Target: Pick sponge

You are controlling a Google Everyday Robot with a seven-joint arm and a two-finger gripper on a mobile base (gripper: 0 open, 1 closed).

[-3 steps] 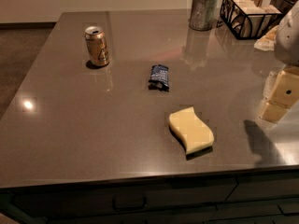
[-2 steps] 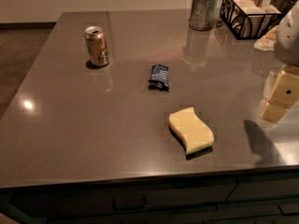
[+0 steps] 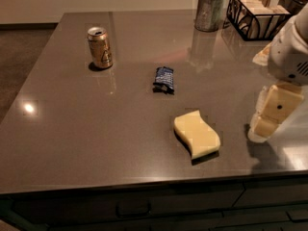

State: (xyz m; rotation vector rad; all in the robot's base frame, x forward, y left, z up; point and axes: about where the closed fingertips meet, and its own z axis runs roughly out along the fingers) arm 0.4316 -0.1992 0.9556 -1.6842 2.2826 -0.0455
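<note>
The sponge (image 3: pixel 197 134) is a pale yellow flat pad with wavy sides. It lies on the grey countertop (image 3: pixel 96 124) near the front edge, right of centre. My gripper (image 3: pixel 268 117) hangs at the right side of the view, to the right of the sponge and apart from it, with its pale yellow blocky fingers (image 3: pixel 276 107) pointing down well above the counter. Nothing is in it.
A gold soda can (image 3: pixel 100 47) stands at the back left. A small dark blue snack wrapper (image 3: pixel 164 79) lies behind the sponge. A metal cup (image 3: pixel 210 11) and a black wire basket (image 3: pixel 257 14) with packets stand at the back right.
</note>
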